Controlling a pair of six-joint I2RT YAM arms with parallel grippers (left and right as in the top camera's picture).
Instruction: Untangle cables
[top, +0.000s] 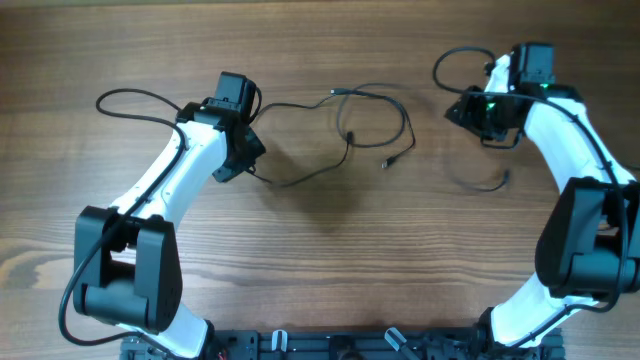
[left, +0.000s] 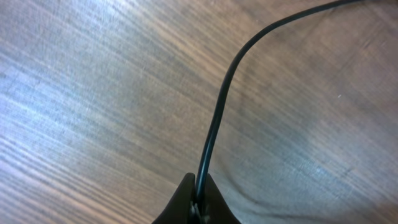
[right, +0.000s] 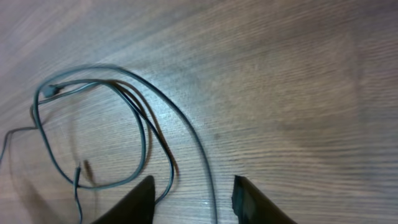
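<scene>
cables (top: 347, 150): thin dark cords in loose open loops mid-worktop (top: 320, 250), between the two arms. One short strand (top: 480, 184) lies apart, nearer the right arm.
left jaws: pinched shut on one cord (left: 217, 118) at the left end of the loops. It leaves the tips in a smooth curve.
right jaws: part-way open, gripping nothing. One cord (right: 200, 162) runs over the wood through the gap below them, with more loops (right: 144, 134) just to its left.
handling: my read is very light and limp, with no spring. They should drag and snake along rather than lift as one piece. The jacket looks smooth and thin, so it will likely slide through a loose pinch.
where to grip: near a plug end (top: 386, 163), or on a free run clear of crossings. Pulling at a crossing would probably tighten it.
fragility: the plugs are small, so pull slowly and don't yank.
containers: none in view. Everything lies bare on the worktop.
</scene>
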